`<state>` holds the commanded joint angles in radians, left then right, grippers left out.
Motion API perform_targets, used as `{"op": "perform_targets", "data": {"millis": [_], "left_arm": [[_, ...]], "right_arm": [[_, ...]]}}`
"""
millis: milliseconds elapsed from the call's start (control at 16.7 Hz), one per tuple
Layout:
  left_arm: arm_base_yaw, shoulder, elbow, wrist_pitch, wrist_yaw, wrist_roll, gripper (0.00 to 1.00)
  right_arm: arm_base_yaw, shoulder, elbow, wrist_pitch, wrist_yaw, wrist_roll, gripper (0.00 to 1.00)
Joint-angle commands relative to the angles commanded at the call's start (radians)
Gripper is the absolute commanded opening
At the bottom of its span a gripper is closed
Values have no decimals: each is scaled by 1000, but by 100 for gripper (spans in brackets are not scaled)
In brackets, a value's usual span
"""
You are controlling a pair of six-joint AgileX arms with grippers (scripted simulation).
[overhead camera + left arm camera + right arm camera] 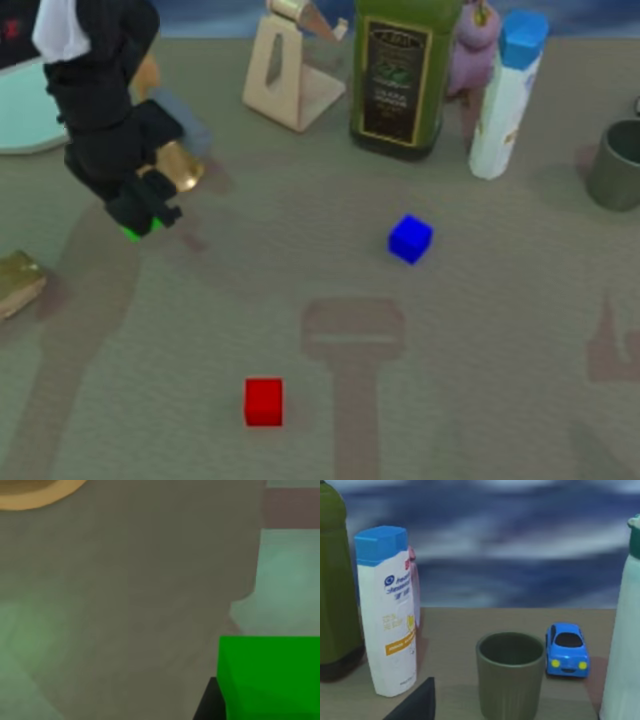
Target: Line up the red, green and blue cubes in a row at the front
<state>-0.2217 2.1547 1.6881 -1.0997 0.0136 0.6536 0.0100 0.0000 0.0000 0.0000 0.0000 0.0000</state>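
The green cube (270,680) fills a corner of the left wrist view, with one dark finger (209,706) pressed against its side. In the top view only slivers of the green cube (131,233) show under my left gripper (140,220), which is shut on it at the table's left, just in front of the brass bell (178,166). The blue cube (410,239) lies right of centre. Near the front, left of centre, sits the red cube (263,401). My right gripper (462,715) is outside the top view, parked and open, facing the back right.
Along the back stand a wooden phone stand (290,75), an olive-oil bottle (400,75), a pink figure (470,50) and a shampoo bottle (505,95). A green cup (615,165) and a blue toy car (566,650) are at the right; a teal plate (25,115) is at the left.
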Motion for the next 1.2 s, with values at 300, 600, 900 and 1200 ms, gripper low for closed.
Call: {"op": "perform_targets", "data": {"millis": [300, 600, 900, 1200], "left_arm": [[5, -24, 39, -53, -1, -2, 0], [-71, -43, 16, -49, -1, 7, 0], [-352, -123, -76, -46, -2, 22, 0], [-617, -208, -165, -38, -4, 37, 0]], "right_arm": [[0, 0, 0, 0, 0, 0, 100], [0, 0, 0, 0, 0, 0, 100], [0, 0, 0, 0, 0, 0, 100], [0, 0, 0, 0, 0, 0, 100]]}}
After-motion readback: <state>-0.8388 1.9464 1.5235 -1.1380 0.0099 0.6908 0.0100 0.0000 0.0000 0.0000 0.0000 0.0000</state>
